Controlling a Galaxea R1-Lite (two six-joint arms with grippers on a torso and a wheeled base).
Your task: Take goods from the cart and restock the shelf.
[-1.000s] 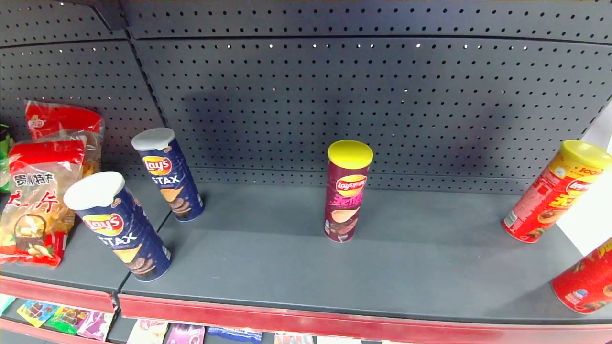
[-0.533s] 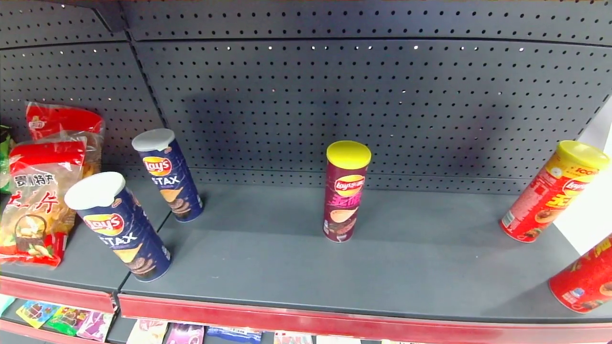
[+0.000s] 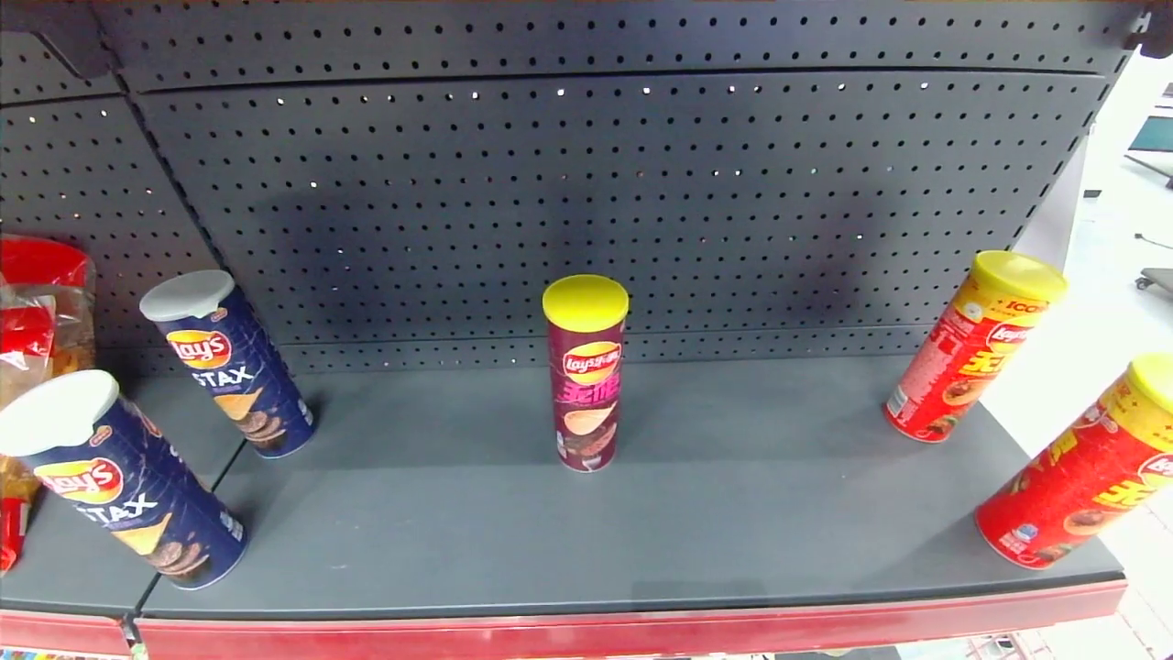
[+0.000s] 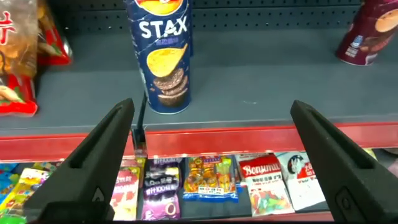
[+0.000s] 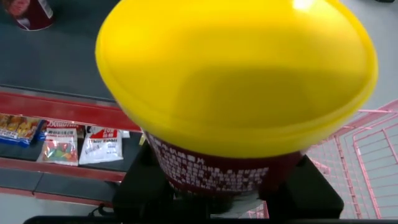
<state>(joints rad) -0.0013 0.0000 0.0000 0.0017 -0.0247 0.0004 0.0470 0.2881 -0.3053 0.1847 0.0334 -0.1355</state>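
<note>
The grey shelf (image 3: 733, 495) carries two blue chip cans (image 3: 229, 362) (image 3: 119, 481) at the left, a purple can with a yellow lid (image 3: 586, 376) in the middle and two red cans (image 3: 971, 348) (image 3: 1072, 477) at the right. My right gripper (image 5: 217, 190) is shut on a dark red can with a yellow lid (image 5: 236, 74), held in front of the shelf's red front edge (image 5: 56, 107). My left gripper (image 4: 211, 112) is open and empty, low before the shelf edge, with a blue can (image 4: 160, 59) standing just beyond it.
Red snack bags (image 3: 37, 302) lean at the shelf's far left. A lower shelf holds rows of small packets (image 4: 211, 180). The pink wire cart (image 5: 367, 155) lies beside the held can. Open shelf floor (image 3: 431, 495) stretches on both sides of the purple can.
The head camera has swung to the right, so the whole shelf slides left in the picture and the second red can shows fully. The cans on the shelf have not moved.
</note>
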